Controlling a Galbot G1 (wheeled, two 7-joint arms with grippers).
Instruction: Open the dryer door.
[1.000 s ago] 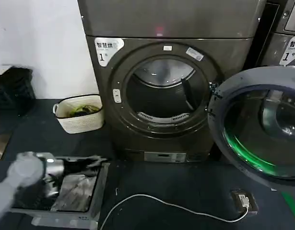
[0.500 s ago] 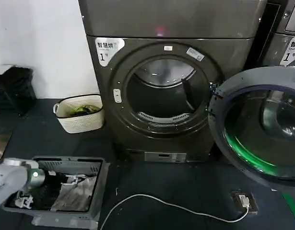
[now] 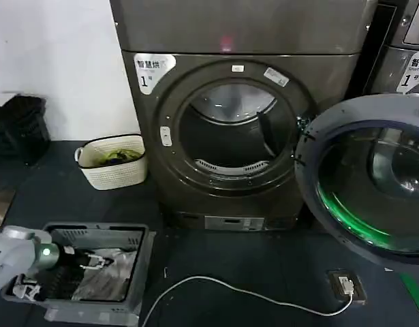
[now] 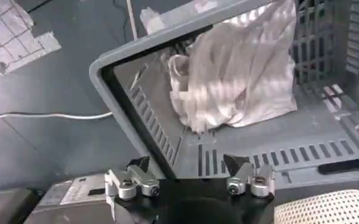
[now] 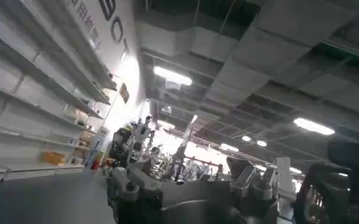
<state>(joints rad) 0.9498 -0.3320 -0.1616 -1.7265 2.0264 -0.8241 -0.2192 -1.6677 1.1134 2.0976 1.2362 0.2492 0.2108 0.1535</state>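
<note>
From my head camera, my left arm sits low at the far left, its left gripper [image 3: 93, 259] reaching over the grey slatted crate [image 3: 142, 272] on the dark floor. On the left wrist camera I see the left gripper [image 4: 190, 176] with its two fingertips [image 4: 139, 165] spread apart and nothing between them, hovering above the crate's rim [image 4: 115, 91]. A crumpled pale striped cloth [image 4: 234, 73] lies inside the crate against the wall. Behind the crate, near the white wall, stands a white woven basket [image 3: 114, 174] with something green in it, and a dark heap [image 3: 15, 126] lies at the far left edge.

Moving right, a white cable [image 3: 243, 294] snakes across the floor from beside the crate to a small plug box [image 3: 347, 284]. The dryer [image 3: 243, 41] stands in the middle, grey-bronze, with its white label marked "1" [image 3: 151, 70] at the upper left of the front. Its round opening [image 3: 229, 133] is uncovered and I can see into the drum.

The dryer door [image 3: 373, 180] is swung wide, hinged at the right side of the opening, its dark grey inner face and tinted glass turned toward me, with a green reflection low in the glass. Behind it, at the right edge, part of a second machine [image 3: 408, 61] shows.

The right wrist camera points up at a ceiling with strip lights and shelving; the right gripper [image 5: 188, 182] sits at the edge there with its fingers [image 5: 247, 176] apart, holding nothing.
</note>
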